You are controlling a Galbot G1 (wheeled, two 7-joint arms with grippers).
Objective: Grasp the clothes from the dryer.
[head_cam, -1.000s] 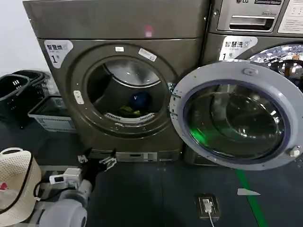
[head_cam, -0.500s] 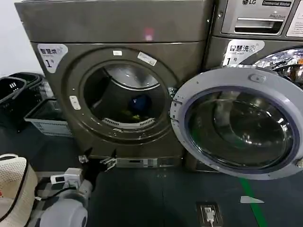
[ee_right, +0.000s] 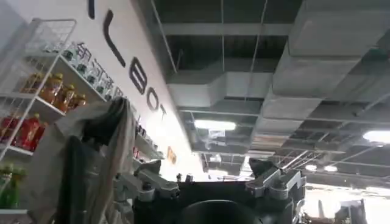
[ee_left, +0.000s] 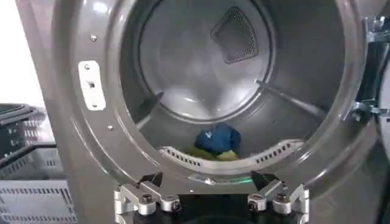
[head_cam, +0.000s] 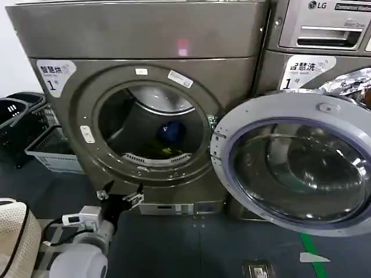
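Left gripper [head_cam: 120, 197] low in front of the dryer [head_cam: 145, 35], just below the porthole, fingers spread, nothing held. Clothes [ee_left: 217, 139] lie at the drum bottom: dark blue garment over a yellow-green piece. Glass door [head_cam: 298, 162] swung open to the right. Right gripper [ee_right: 210, 185] points up at the ceiling, fingers spread, empty.

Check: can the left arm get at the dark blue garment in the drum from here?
Probably yes. The silver-rimmed glass door is swung aside, the porthole is unblocked, and the open left pincer faces the dark blue garment.
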